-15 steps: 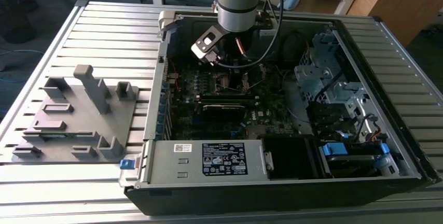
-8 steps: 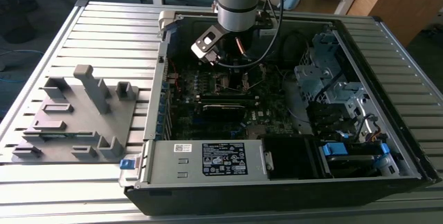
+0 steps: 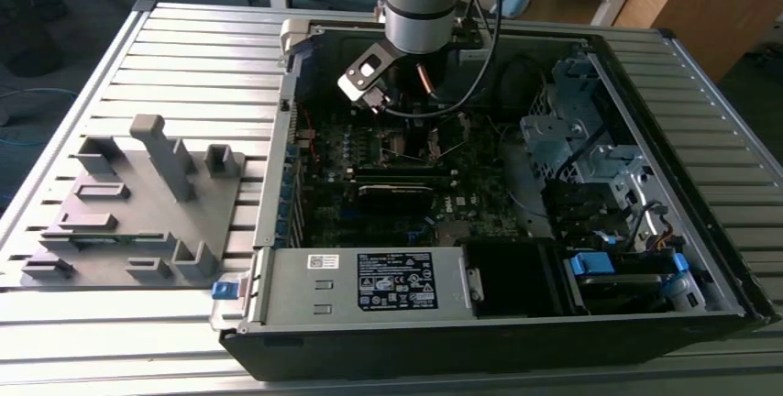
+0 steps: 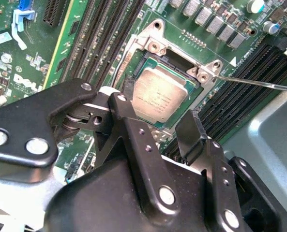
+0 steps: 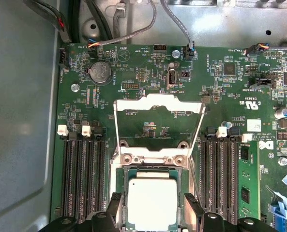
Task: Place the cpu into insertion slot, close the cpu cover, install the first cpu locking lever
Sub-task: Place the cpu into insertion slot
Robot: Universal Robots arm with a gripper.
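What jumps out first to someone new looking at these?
In the exterior view, the arm reaches down into the open computer case. In the first wrist view, the tool stands open astride the cpu, which sits in its socket. The cpu cover is flipped open on its hinge.

arm point(image 3: 416, 2) pointing down, jaws spread apart

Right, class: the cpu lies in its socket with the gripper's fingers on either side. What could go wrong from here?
1. The gripper straddles the cpu closely; a finger catching its edge might nudge it out of its seat.
2. The cpu cover stands open; shut onto a shifted cpu, it could damage the socket.
3. The thin locking lever juts out beside the socket and might snag a finger.
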